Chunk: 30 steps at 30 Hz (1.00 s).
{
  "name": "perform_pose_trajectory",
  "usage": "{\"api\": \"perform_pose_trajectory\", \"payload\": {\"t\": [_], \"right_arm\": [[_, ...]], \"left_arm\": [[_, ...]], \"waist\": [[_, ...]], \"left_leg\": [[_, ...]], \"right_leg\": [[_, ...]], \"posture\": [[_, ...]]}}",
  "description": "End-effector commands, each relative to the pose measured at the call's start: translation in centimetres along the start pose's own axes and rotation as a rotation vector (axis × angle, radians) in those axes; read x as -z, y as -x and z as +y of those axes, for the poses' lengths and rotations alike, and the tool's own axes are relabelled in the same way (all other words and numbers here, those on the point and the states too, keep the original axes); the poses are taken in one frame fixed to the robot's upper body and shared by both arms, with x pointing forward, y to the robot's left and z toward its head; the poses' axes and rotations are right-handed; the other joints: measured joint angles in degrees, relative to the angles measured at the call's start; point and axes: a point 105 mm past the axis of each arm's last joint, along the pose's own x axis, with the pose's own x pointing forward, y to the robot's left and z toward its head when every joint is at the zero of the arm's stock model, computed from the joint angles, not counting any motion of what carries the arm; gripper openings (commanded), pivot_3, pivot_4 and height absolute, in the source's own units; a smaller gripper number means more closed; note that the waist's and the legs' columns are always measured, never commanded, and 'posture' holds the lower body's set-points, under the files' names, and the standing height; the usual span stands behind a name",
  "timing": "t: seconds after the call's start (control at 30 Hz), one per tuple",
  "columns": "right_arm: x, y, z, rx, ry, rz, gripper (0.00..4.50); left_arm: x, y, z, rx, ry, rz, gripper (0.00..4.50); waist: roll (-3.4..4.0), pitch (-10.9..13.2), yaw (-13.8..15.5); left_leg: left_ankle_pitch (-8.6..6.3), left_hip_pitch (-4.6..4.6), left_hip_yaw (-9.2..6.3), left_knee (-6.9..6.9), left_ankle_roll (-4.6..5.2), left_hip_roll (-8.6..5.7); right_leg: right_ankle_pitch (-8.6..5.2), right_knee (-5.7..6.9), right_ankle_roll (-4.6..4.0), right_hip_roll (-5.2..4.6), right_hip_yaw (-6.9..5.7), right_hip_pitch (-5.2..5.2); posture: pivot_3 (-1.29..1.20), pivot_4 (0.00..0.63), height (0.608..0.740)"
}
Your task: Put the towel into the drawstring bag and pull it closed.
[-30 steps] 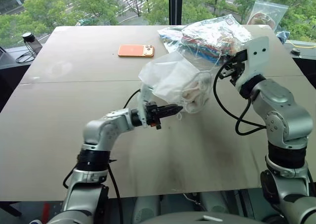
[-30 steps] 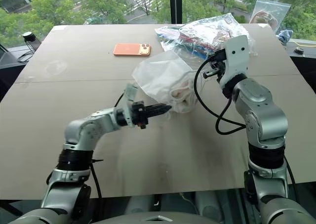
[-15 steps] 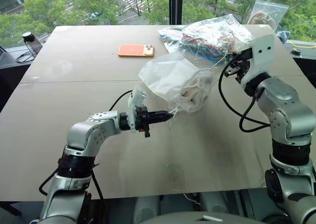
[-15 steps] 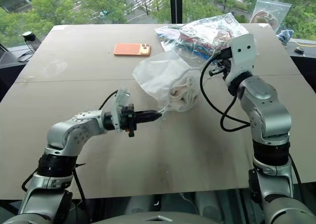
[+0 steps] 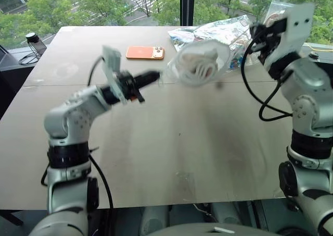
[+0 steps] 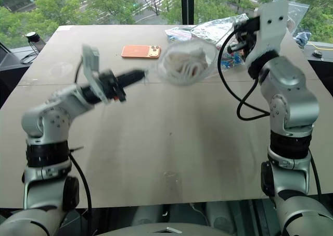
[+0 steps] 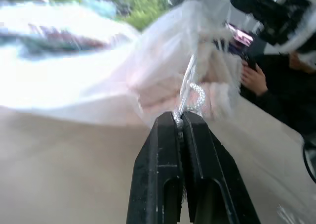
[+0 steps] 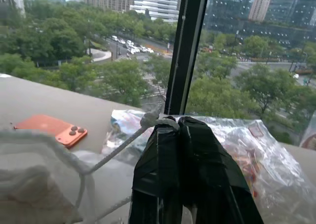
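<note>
I found the drawstring bag (image 5: pixel 197 64) lifted clear of the table (image 5: pixel 171 142), hanging in the air between my two grippers with the towel (image 5: pixel 200 68) visible inside it as a cream bundle behind the thin translucent fabric. My left gripper (image 5: pixel 151 77) sat just to the left of the bag, its fingers pressed tightly together on the white cord (image 7: pixel 190 93); the left wrist view confirmed the cord pinched between the two black fingers, with the bag and towel directly beyond their tips. My right gripper (image 8: pixel 173 127) stood to the right of the bag and higher, likewise clamped narrow on a cord, which ran from its tips down toward the bag's gathered mouth. The bag's mouth looked drawn in on both sides. Behind the bag, near the far edge of the table, lay a clear plastic bag (image 5: pixel 229 33) with colourful contents, and to the left of the drawstring bag an orange phone (image 5: pixel 144 52) lay flat on the table. A person's hand (image 7: pixel 254 78) was visible beyond the bag in the left wrist view. The bag's outline was blurred in the head views.
</note>
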Motion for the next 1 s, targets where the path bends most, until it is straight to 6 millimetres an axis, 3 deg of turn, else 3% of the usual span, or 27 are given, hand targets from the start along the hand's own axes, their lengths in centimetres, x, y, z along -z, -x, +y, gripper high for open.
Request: {"api": "perform_pose_trajectory", "payload": {"t": [0.03, 0.17, 0.27, 0.6, 0.83, 1.0], "right_arm": [[-4.9, -0.1, -1.7, 0.018, 0.079, -0.140, 0.00], [-6.8, -0.3, -3.6, 0.059, 0.212, -0.167, 0.00], [-7.1, -0.1, -4.5, 0.075, 0.234, -0.169, 0.00], [-6.6, 0.7, -5.9, 0.120, 0.285, -0.142, 0.00], [-6.9, 2.1, -10.7, 0.334, 0.400, -0.107, 0.00], [-8.3, 3.4, -13.7, 0.476, 0.467, -0.129, 0.00]], "left_arm": [[-5.2, 0.1, 1.7, -0.083, -0.123, -0.125, 0.05], [-9.3, 0.4, 3.4, -0.149, -0.100, -0.269, 0.05], [-10.8, 1.0, 4.3, -0.182, -0.052, -0.349, 0.05], [-12.7, 2.0, 6.3, -0.264, 0.071, -0.500, 0.05], [-14.4, 5.7, 10.9, -0.537, 0.194, -0.683, 0.05], [-14.3, 7.3, 12.4, -0.632, 0.231, -0.732, 0.05]], "waist": [[0.01, 0.0, 0.0], [0.01, 0.0, -0.1], [0.01, 0.0, -0.2], [0.00, 0.0, -0.1], [-0.01, 0.0, 0.0], [-0.02, 0.0, -0.1]], "left_leg": [[0.00, -0.02, 0.00, -0.01, 0.00, -0.01], [0.00, -0.01, 0.01, -0.06, 0.00, -0.01], [0.00, -0.02, 0.03, -0.06, 0.00, -0.01], [0.01, -0.04, 0.07, -0.05, -0.01, 0.00], [0.01, -0.04, 0.06, -0.04, -0.01, -0.01], [0.01, -0.04, 0.08, -0.05, -0.02, -0.01]], "right_leg": [[0.00, -0.01, 0.00, 0.00, 0.00, -0.02], [0.00, -0.06, 0.00, 0.00, 0.00, -0.03], [0.00, -0.06, 0.00, 0.00, 0.00, -0.03], [0.00, -0.03, 0.00, -0.03, 0.02, -0.05], [0.00, -0.02, 0.00, -0.03, 0.00, -0.05], [0.00, -0.03, 0.00, -0.04, 0.01, -0.06]], "posture": [[0.00, 0.150, 0.740], [0.00, 0.150, 0.740], [0.00, 0.150, 0.740], [0.00, 0.150, 0.740], [0.00, 0.150, 0.740], [0.00, 0.150, 0.740]]}}
